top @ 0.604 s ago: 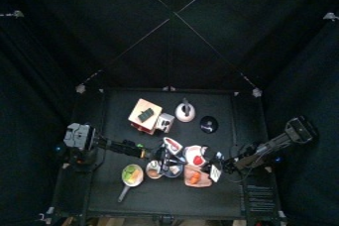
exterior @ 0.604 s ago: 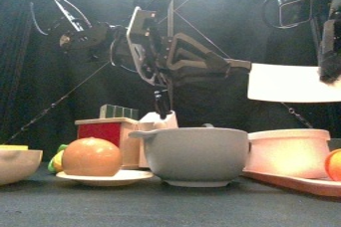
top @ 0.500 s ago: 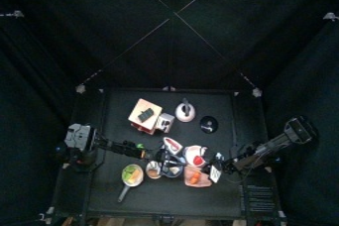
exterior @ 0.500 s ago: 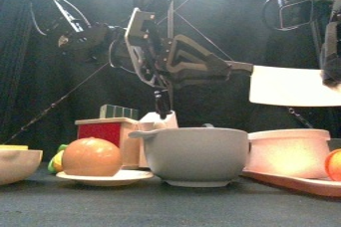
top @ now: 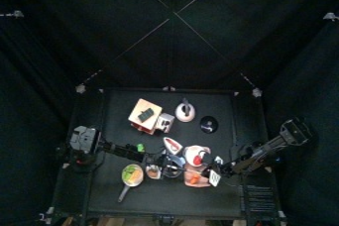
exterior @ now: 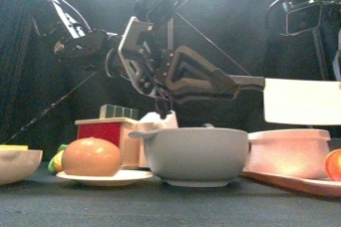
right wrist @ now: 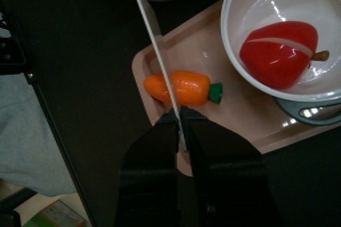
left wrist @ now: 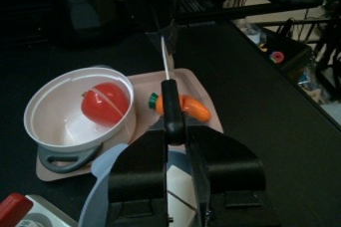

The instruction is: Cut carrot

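Note:
The carrot [left wrist: 196, 108] is a small orange piece with a green top, lying on a pink cutting board [left wrist: 213, 139]. It also shows in the right wrist view [right wrist: 182, 88] and as an orange spot in the top view [top: 199, 178]. A knife [exterior: 304, 102] with a broad white blade hangs over the board, and both wrist views see it edge-on [left wrist: 167, 57] [right wrist: 150, 42], crossing above the carrot. My left gripper [left wrist: 170, 87] is shut on one end of the knife. At the other end my right gripper [right wrist: 177, 119] is shut on it. I cannot tell whether the blade touches the carrot.
A white bowl [right wrist: 240, 2] holding a red round piece stands on the board beside the carrot. Along the table's front stand a grey handled bowl [exterior: 197, 156], an orange fruit [exterior: 91, 156] on a plate and a red box [exterior: 107, 129]. Further back is a tan box [top: 146, 113].
The knife has come down: in the front view its white blade sits lower than before. Both arms have shifted slightly toward the table's front.

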{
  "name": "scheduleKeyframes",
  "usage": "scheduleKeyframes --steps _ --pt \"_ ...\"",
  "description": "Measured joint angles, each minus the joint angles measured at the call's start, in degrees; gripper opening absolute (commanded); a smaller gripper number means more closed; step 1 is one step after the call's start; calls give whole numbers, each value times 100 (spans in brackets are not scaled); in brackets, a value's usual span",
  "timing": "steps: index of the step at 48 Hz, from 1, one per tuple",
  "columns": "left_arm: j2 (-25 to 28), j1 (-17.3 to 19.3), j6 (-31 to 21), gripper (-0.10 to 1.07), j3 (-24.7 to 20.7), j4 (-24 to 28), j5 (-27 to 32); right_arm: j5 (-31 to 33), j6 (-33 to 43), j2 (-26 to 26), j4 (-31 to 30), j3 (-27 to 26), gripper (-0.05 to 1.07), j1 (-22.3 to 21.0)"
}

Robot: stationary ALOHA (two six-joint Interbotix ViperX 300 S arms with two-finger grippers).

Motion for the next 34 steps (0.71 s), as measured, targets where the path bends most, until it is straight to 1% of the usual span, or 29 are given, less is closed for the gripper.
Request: scheduleKeyframes --steps 20,34 --pt "9 -114 0 35 -141 44 580 9 9 404 26 -149 25 211" --pt "9 -114 9 35 -193 44 791 0 0 439 35 -149 25 220"
